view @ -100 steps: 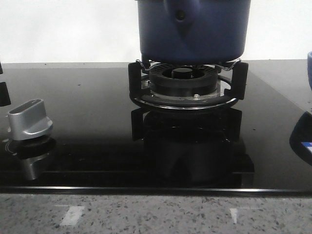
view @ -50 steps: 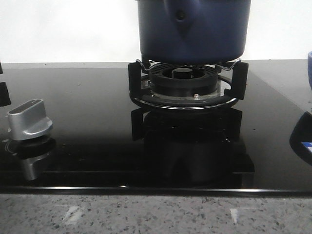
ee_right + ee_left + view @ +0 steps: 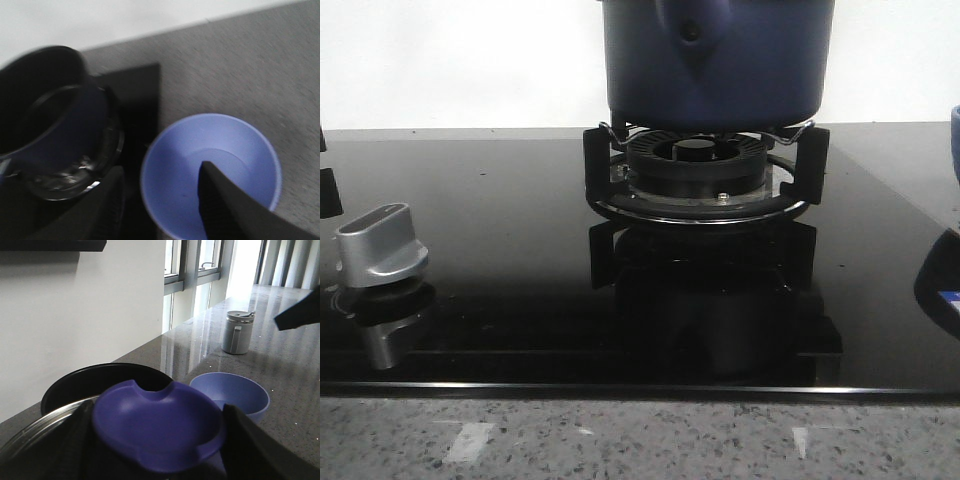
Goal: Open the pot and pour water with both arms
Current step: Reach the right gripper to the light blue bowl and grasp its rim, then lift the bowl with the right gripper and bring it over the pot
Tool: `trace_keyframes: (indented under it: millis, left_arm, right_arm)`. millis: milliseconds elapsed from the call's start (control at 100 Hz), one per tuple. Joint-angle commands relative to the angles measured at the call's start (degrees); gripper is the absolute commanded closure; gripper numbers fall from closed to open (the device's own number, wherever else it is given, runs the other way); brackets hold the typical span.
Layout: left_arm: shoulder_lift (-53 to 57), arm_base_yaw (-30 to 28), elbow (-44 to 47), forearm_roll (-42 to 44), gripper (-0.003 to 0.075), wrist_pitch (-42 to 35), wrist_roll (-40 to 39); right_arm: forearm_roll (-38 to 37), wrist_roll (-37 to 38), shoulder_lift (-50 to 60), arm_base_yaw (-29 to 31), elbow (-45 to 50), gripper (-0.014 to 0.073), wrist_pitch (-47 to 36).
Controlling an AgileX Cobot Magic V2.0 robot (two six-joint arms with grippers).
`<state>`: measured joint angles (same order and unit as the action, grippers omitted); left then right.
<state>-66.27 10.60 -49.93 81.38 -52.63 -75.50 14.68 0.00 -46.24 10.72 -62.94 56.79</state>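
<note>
pot [image 3: 718,62] on burner | left gripper [image 3: 155,440] pinching lid [image 3: 157,432] | right gripper [image 3: 160,205] spread over bowl [image 3: 210,172]

On my feed, little of the robot itself shows. From the left wrist camera, the left hand [image 3: 157,450] appears as two black fingers [image 3: 75,445], broad, matte and blurred by closeness, their inner faces flat. From the right wrist camera, the right hand [image 3: 160,210] shows the same black fingers [image 3: 220,205], one with a finely ridged, textured pad tapering to a blunt tip. I can make out no cables, screws or markings.
</note>
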Motion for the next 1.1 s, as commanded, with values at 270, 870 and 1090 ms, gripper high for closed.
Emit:
trace_keyframes:
  millis: [270,870,1090]
  left_arm:
    - [1.66,0.8,-1.66,-7.35,0.0417,-2.11,0.83]
    - [1.66,0.8,-1.66,-7.57,0.0417,-2.33,0.91]
    - [1.66,0.8,-1.66,-7.57,0.0417,-2.33,0.91]
  right_arm:
    - [-10.65,7.74,-19.12,5.86,-10.98,0.0293,6.65]
    - [-5.61,7.74,-24.0,10.2,1.81,0.0293,4.63]
    - [0.29,7.74,-24.0,10.2,5.63,0.0294,-0.18]
